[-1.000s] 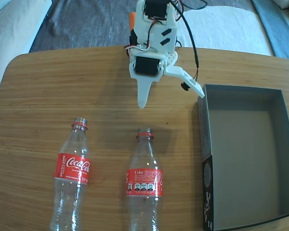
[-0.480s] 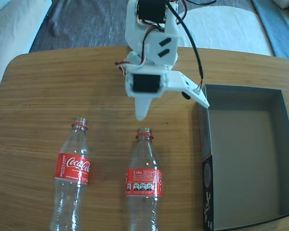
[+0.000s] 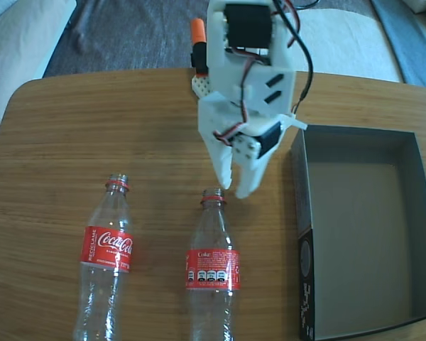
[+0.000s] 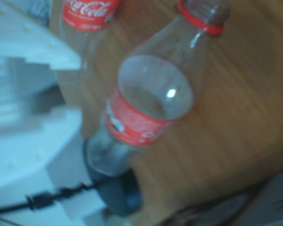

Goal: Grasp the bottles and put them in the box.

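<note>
Two clear capless Coca-Cola bottles lie side by side on the wooden table, necks pointing away: the left bottle (image 3: 106, 249) and the right bottle (image 3: 213, 264). The open cardboard box (image 3: 302, 213), dark grey inside, lies to their right. My white gripper (image 3: 236, 189) hangs just above and slightly right of the right bottle's red neck ring, open, with nothing between its fingers. The blurred wrist view shows that bottle (image 4: 151, 103) close up, the other bottle's label (image 4: 87, 9) at the top, and a white finger (image 4: 33, 44) at the left.
The table's rounded far edge (image 3: 113, 72) runs behind the arm, with grey carpet and pale cushions beyond. An orange part (image 3: 197, 32) sits at the arm's base. A black cable (image 3: 304, 67) loops from the arm near the box's far left corner.
The gripper has come forward and slightly up toward the right bottle's neck and has rolled. The fingers that were shut together now show apart.
</note>
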